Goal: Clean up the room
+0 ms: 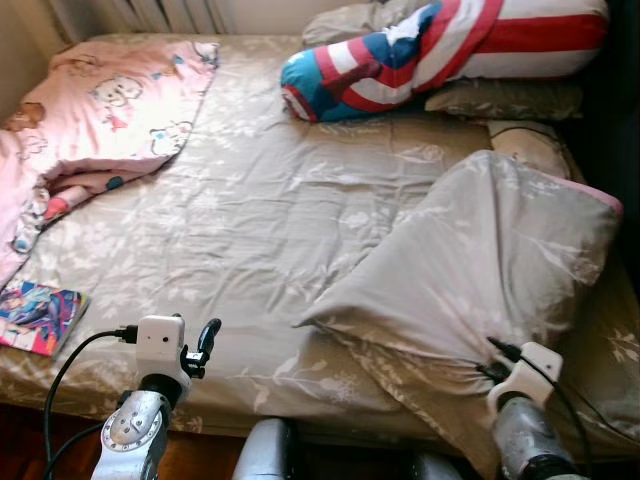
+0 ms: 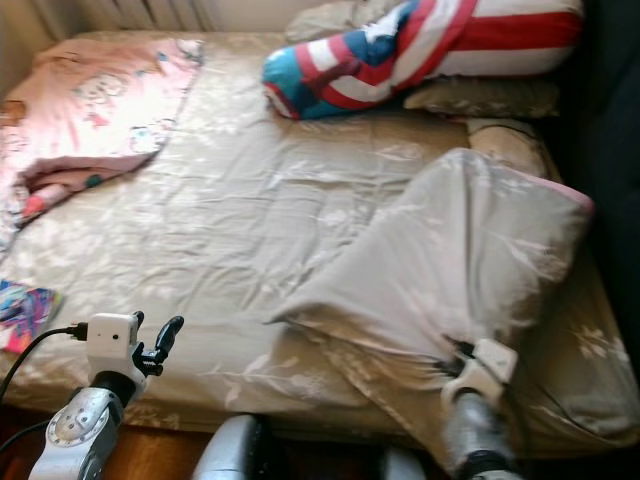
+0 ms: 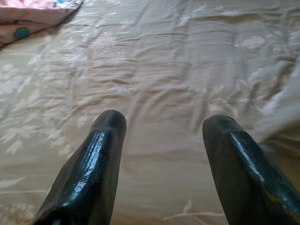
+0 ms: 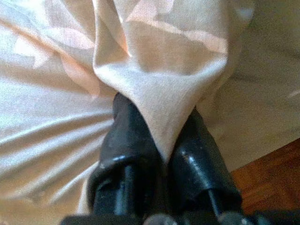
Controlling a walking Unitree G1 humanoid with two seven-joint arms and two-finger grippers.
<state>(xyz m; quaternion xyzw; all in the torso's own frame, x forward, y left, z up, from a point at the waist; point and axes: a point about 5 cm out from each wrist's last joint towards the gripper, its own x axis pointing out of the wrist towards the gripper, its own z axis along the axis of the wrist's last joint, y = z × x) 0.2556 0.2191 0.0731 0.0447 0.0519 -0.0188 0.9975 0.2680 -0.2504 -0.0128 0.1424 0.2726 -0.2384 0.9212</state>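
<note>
A beige floral blanket [image 1: 480, 260] lies bunched in a raised fold on the right half of the bed [image 1: 250, 220]. My right gripper [image 1: 497, 360] is shut on the blanket's near corner [image 4: 161, 117], with cloth pinched between its black fingers [image 4: 129, 140]. My left gripper [image 1: 205, 340] hovers open above the bed's near edge on the left, holding nothing; its fingers [image 3: 101, 159] stand well apart over the flat beige sheet.
A pink cartoon-print blanket [image 1: 100, 110] is heaped at the bed's far left. A red, white and blue striped pillow [image 1: 440, 50] and beige pillows [image 1: 500, 100] lie at the head. A colourful book [image 1: 40, 315] rests near the left front edge. Wooden floor [image 4: 267, 173] lies below.
</note>
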